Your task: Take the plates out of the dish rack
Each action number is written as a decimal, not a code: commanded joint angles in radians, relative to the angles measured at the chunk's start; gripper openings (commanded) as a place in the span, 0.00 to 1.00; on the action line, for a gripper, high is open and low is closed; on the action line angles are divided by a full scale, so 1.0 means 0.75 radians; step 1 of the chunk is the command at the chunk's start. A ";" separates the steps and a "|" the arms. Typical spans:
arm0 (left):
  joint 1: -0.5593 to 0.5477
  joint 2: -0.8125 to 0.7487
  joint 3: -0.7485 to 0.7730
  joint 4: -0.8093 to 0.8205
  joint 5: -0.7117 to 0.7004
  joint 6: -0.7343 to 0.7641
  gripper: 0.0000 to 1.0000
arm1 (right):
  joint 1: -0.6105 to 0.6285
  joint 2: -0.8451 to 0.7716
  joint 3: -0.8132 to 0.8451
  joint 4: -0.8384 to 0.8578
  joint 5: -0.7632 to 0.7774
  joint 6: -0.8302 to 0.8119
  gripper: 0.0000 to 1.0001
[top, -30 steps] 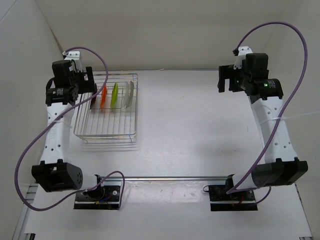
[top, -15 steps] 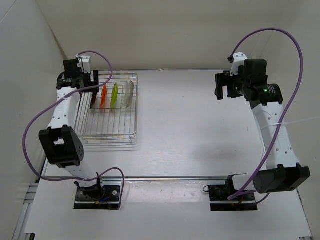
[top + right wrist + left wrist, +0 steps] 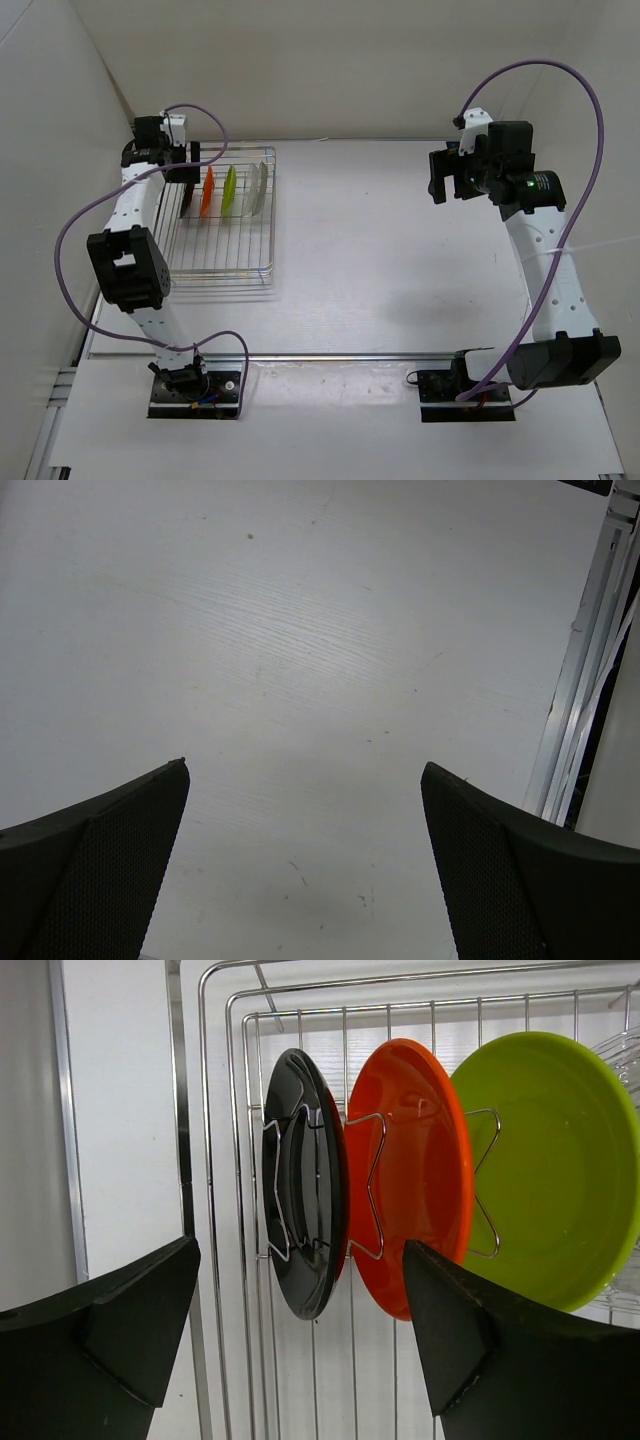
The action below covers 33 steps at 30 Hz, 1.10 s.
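Note:
The silver wire dish rack point(image 3: 222, 252) sits at the table's back left. Five plates stand upright in its far end: black point(image 3: 186, 198), orange-red point(image 3: 208, 193), lime green point(image 3: 230, 190) and two clear point(image 3: 259, 187). My left gripper point(image 3: 186, 160) is open and empty, above the rack's far left corner, just over the black plate. In the left wrist view its fingers point(image 3: 300, 1248) straddle the black plate point(image 3: 305, 1200) without touching it, with the orange-red plate point(image 3: 415, 1170) and green plate point(image 3: 550, 1160) to the right and the rack wire point(image 3: 210, 1110) behind. My right gripper point(image 3: 447, 176) is open and empty, high at the back right.
The right wrist view shows only bare white table point(image 3: 300, 630) between the open fingers point(image 3: 306, 766), with a metal rail point(image 3: 585, 680) at the right edge. White walls close off the back and left sides. Purple cables loop above both arms.
The left arm has lowered its gripper and moved it slightly to the right, over the rack's far left corner. The right gripper has shifted slightly left.

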 commanded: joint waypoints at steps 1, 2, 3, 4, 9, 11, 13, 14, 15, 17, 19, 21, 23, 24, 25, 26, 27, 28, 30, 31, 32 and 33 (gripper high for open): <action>0.004 0.003 0.062 0.008 0.009 0.013 0.93 | 0.004 -0.038 0.004 0.023 -0.016 -0.025 1.00; 0.004 0.017 0.050 0.008 0.009 0.013 0.89 | 0.004 -0.038 0.004 0.023 -0.016 -0.025 1.00; 0.004 0.017 0.049 0.008 0.009 0.013 0.89 | 0.004 -0.038 0.004 0.023 -0.016 -0.025 1.00; 0.004 0.031 0.049 0.008 0.009 0.013 0.89 | 0.004 -0.038 0.004 0.023 -0.016 -0.025 1.00; 0.004 0.078 0.064 0.008 -0.006 0.001 0.82 | 0.004 -0.038 0.004 0.023 -0.016 -0.025 1.00; 0.004 0.078 0.064 0.008 -0.006 0.001 0.81 | 0.004 -0.038 0.004 0.023 -0.016 -0.025 1.00; 0.004 0.078 0.064 -0.004 -0.006 0.001 0.72 | 0.004 -0.038 0.004 0.023 -0.016 -0.025 1.00; 0.004 0.078 0.064 -0.004 -0.006 0.001 0.66 | 0.004 -0.038 0.004 0.023 -0.016 -0.025 1.00; 0.004 0.078 0.064 -0.004 -0.006 0.001 0.58 | 0.004 -0.038 0.004 0.023 -0.016 -0.025 1.00; 0.004 0.078 0.064 -0.004 0.007 0.001 0.56 | 0.004 -0.038 0.004 0.023 -0.016 -0.025 1.00; 0.004 0.078 0.076 -0.016 0.007 -0.013 0.46 | 0.004 -0.038 0.004 0.023 -0.016 -0.025 1.00; 0.004 0.078 0.090 -0.029 0.021 -0.013 0.43 | 0.004 -0.038 0.004 0.023 -0.016 -0.037 1.00; 0.004 0.078 0.117 -0.043 0.033 -0.013 0.37 | 0.004 -0.038 0.004 0.023 -0.016 -0.037 1.00; 0.004 0.078 0.117 -0.043 0.033 -0.013 0.36 | 0.004 -0.038 0.004 0.023 -0.016 -0.037 1.00; 0.004 0.066 0.117 -0.043 0.049 -0.025 0.30 | 0.004 -0.038 0.004 0.023 -0.016 -0.037 1.00; 0.004 0.066 0.129 -0.043 0.050 -0.025 0.25 | 0.004 -0.038 0.004 0.023 -0.016 -0.037 1.00; 0.004 0.066 0.129 -0.057 0.050 -0.025 0.22 | 0.004 -0.038 0.004 0.023 -0.016 -0.037 1.00; 0.004 0.066 0.129 -0.057 0.050 -0.025 0.16 | 0.004 -0.038 0.004 0.023 -0.016 -0.037 1.00; 0.004 0.078 0.146 -0.078 0.050 -0.025 0.12 | 0.004 -0.038 0.004 0.023 -0.016 -0.037 1.00; 0.004 0.078 0.146 -0.078 0.050 -0.025 0.11 | 0.004 -0.038 0.004 0.023 -0.016 -0.037 1.00; 0.004 0.078 0.146 -0.078 0.050 -0.025 0.11 | 0.004 -0.038 0.004 0.023 -0.016 -0.037 1.00; 0.004 0.078 0.146 -0.078 0.050 -0.025 0.11 | 0.004 -0.038 0.004 0.023 -0.016 -0.037 1.00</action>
